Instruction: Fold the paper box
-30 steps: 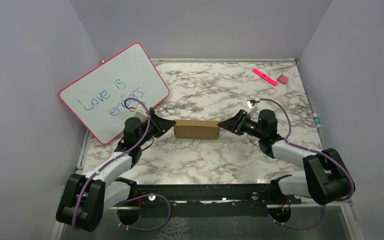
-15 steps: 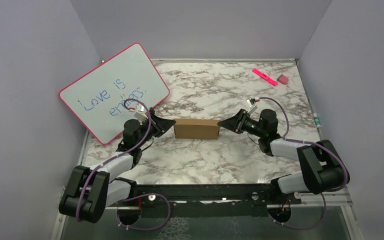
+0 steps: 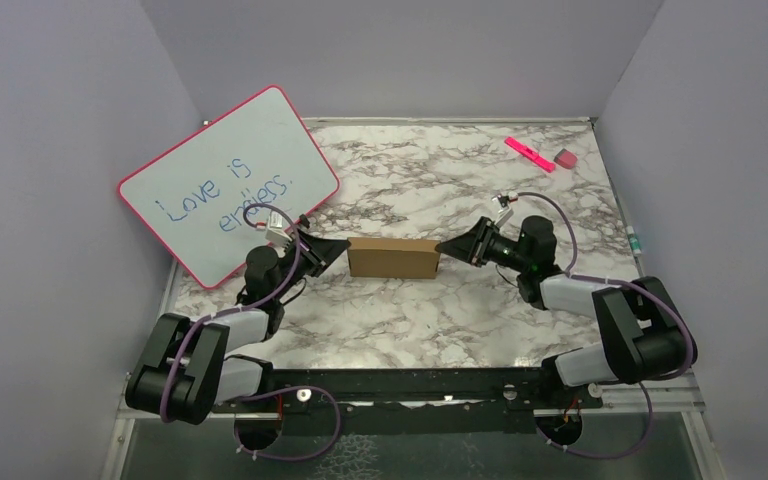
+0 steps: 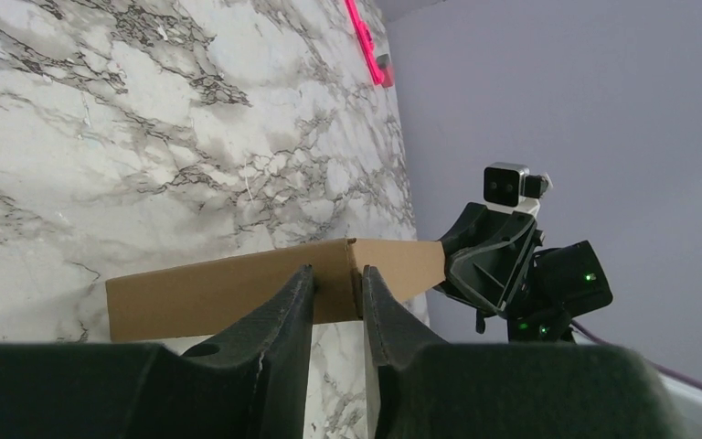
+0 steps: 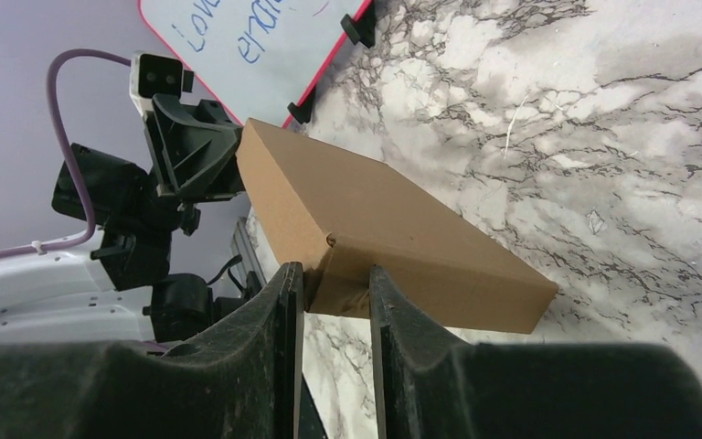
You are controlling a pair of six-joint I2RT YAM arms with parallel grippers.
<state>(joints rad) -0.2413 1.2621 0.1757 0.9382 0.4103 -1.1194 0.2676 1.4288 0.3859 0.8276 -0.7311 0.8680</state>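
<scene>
The paper box [image 3: 392, 258] is a closed brown cardboard box at the middle of the marble table [image 3: 440, 320], its long side running left to right. My left gripper [image 3: 345, 250] meets its left end and my right gripper [image 3: 442, 248] meets its right end. In the left wrist view the box [image 4: 219, 293] has its end corner pinched between the fingertips of the left gripper [image 4: 336, 274]. The right wrist view shows the box [image 5: 393, 238] with its end wedged between the fingers of the right gripper [image 5: 334, 270], cardboard filling the gap.
A pink-framed whiteboard [image 3: 228, 185] with blue writing leans at the back left, close behind the left arm. A pink marker [image 3: 528, 153] and a small eraser [image 3: 565, 158] lie at the back right. Grey walls close in three sides.
Both arms have shifted their elbows and lowered a little while the fingertips stayed on the box ends. The jaws have narrowed slightly. The box has not moved.
</scene>
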